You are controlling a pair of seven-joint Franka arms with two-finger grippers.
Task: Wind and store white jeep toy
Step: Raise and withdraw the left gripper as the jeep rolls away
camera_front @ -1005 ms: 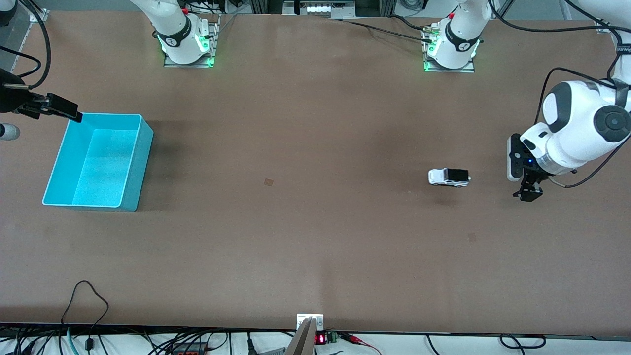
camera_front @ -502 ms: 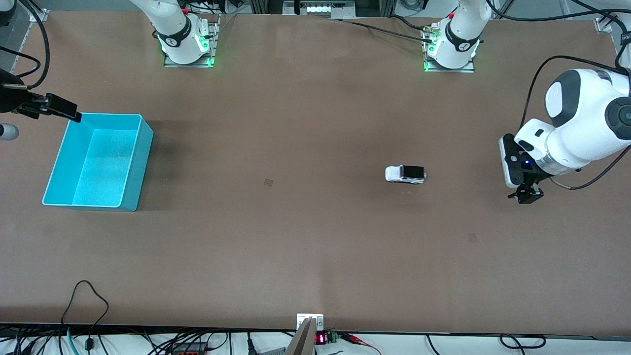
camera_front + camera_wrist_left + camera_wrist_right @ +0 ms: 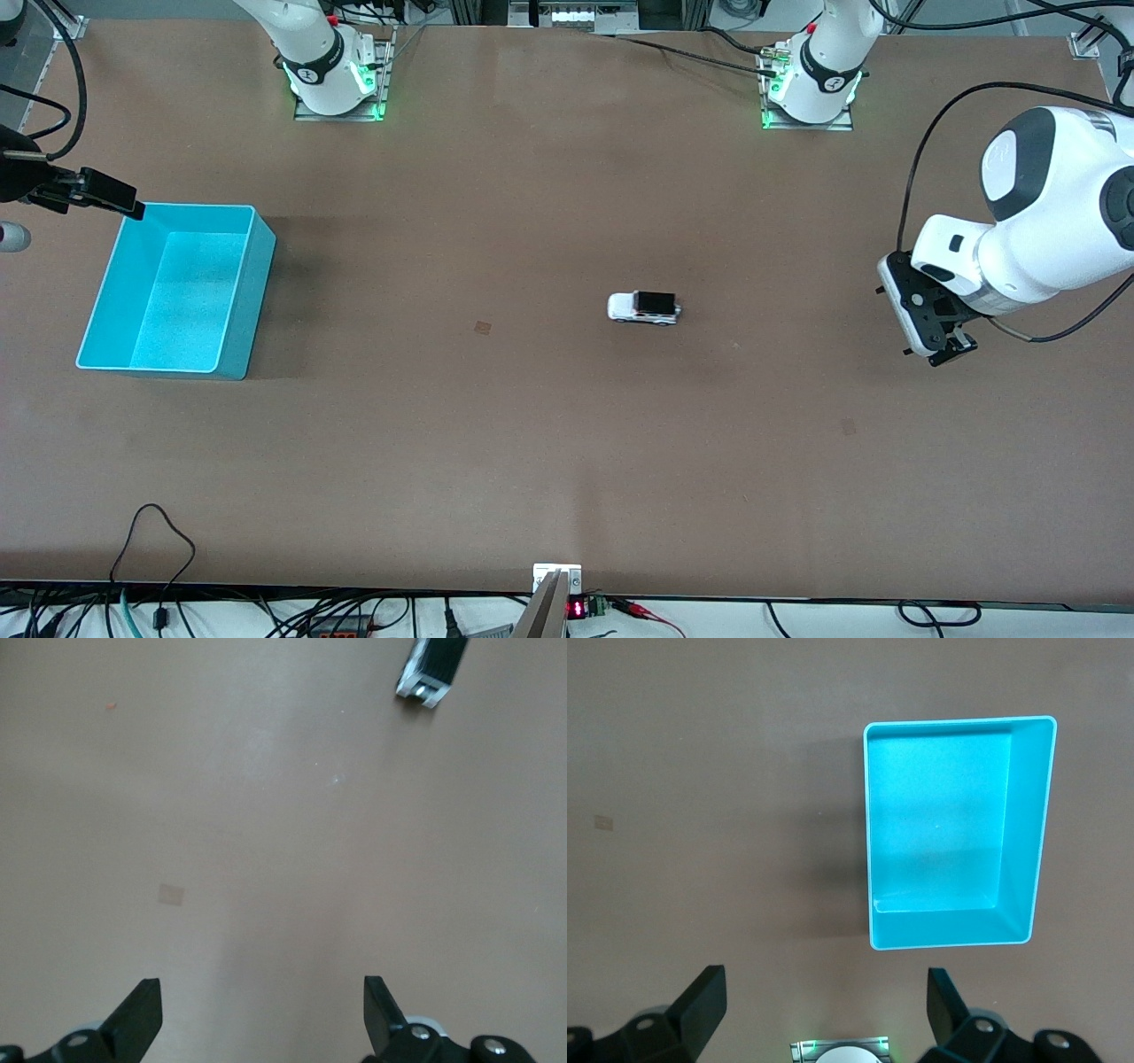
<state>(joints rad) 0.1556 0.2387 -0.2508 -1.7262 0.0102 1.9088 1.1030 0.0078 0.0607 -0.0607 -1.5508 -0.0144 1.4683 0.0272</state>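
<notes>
The white jeep toy (image 3: 644, 307), with its black roof, stands on its wheels on the bare brown table near the middle; its rear end shows at the edge of the left wrist view (image 3: 432, 669). My left gripper (image 3: 941, 347) (image 3: 261, 988) hangs open over the table toward the left arm's end, well apart from the jeep, with nothing between its fingers. The teal bin (image 3: 257, 292) (image 3: 1028, 842) stands empty toward the right arm's end. My right gripper (image 3: 106, 195) (image 3: 826, 974) waits open, high beside the bin's outer corner.
Both arm bases (image 3: 332, 75) (image 3: 811, 89) stand along the table's back edge. A small square mark (image 3: 483, 327) lies on the table between the jeep and the bin. Cables (image 3: 151, 540) run along the front edge.
The jeep has rolled by itself across the table from near the left gripper toward the bin. The left arm has risen and turned slightly. The right arm has stayed put.
</notes>
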